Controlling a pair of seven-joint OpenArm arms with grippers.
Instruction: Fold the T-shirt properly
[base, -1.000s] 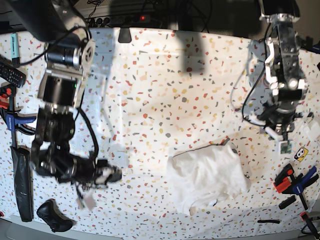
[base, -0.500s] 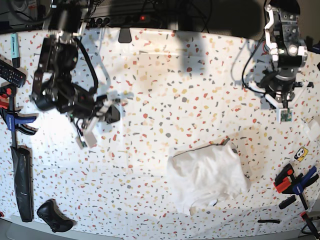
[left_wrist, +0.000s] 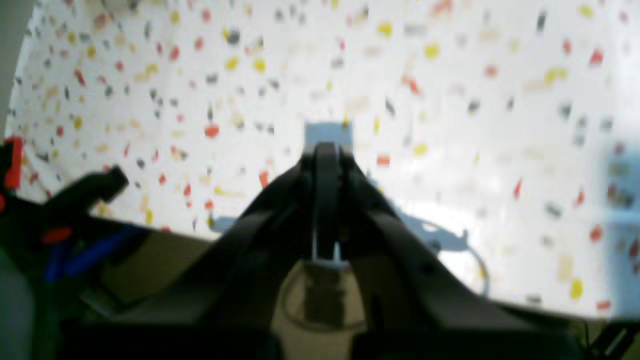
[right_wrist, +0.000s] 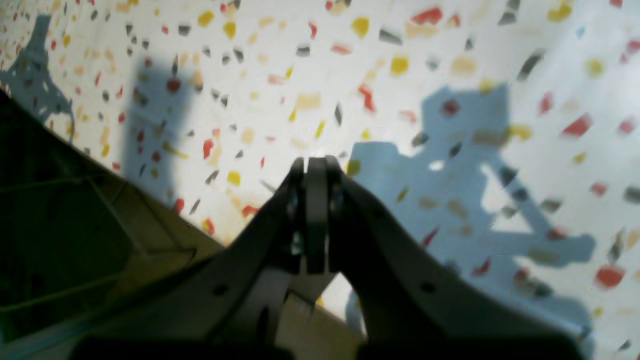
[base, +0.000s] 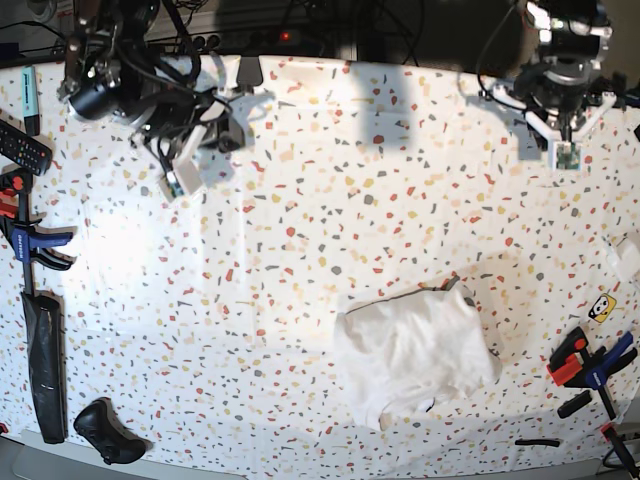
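The T-shirt (base: 415, 348) lies folded into a compact white bundle on the speckled table (base: 320, 200), front right of centre, with a dark neckline edge showing at its top. Both grippers are far from it, up near the table's back edge. My left gripper (base: 566, 148) hangs at the back right; in the left wrist view the left gripper (left_wrist: 327, 146) is shut and holds nothing. My right gripper (base: 183, 172) is at the back left; in the right wrist view the right gripper (right_wrist: 315, 164) is shut and holds nothing above bare tabletop.
Clamps (base: 28, 243) and a long black strip (base: 45, 365) line the left edge, with a remote (base: 20, 146) above them. A black controller (base: 106, 431) sits at the front left corner. More clamps (base: 590, 366) and a yellow sticker (base: 602, 308) are at the right edge.
Both arms have drawn back and up toward the table's far edge, the right arm from the front left to the back left. The T-shirt has not moved.
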